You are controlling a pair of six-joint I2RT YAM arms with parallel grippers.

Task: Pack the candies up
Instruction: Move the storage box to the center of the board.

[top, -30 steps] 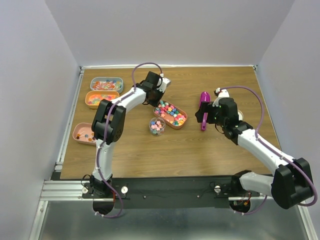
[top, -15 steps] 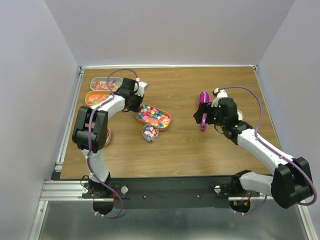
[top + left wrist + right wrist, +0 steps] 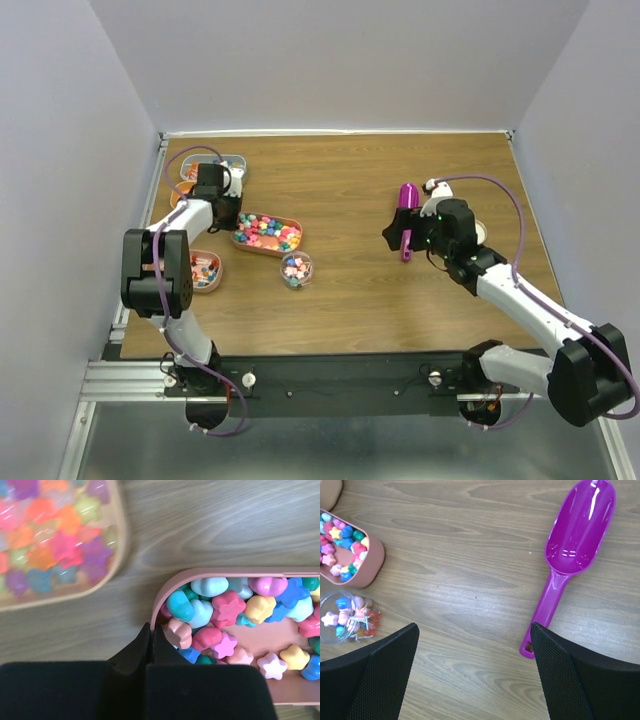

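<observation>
Wood-grain bench [image 3: 380, 310], with the candies sorted into trays on its left half. Left claw [image 3: 228, 208] [image 3: 150, 630] is seen closed on the rounded end rim of a salmon-pink oblong plastic tray [image 3: 298, 234] [image 3: 225, 572], its fingers pressed together with the rim edge at their tips. The tray is filled with pastel star-shaped and rounded candies [image 3: 265, 230] [image 3: 227, 607]. It is set left of bench centre, its long axis slanted toward the near-right corner.

A small clear round cup [image 3: 306, 262] [image 3: 332, 635] is placed near the tray's right end, on the near side and apart from it, with a few candies inside. A second tan-rimmed tray [image 3: 121, 535] of bright star candies is seen blurred just beside the claw. Another pink tray [image 3: 221, 270] near the left edge is partly covered by the left arm.

Right claw [image 3: 396, 234] [image 3: 474, 630] is held wide open over the right half of the bench, with nothing gripped. A magenta plastic scoop [image 3: 407, 195] [image 3: 560, 575] is laid flat, bowl toward the far edge. Its handle end is seen just inside one finger in the wrist view; contact cannot be told.
</observation>
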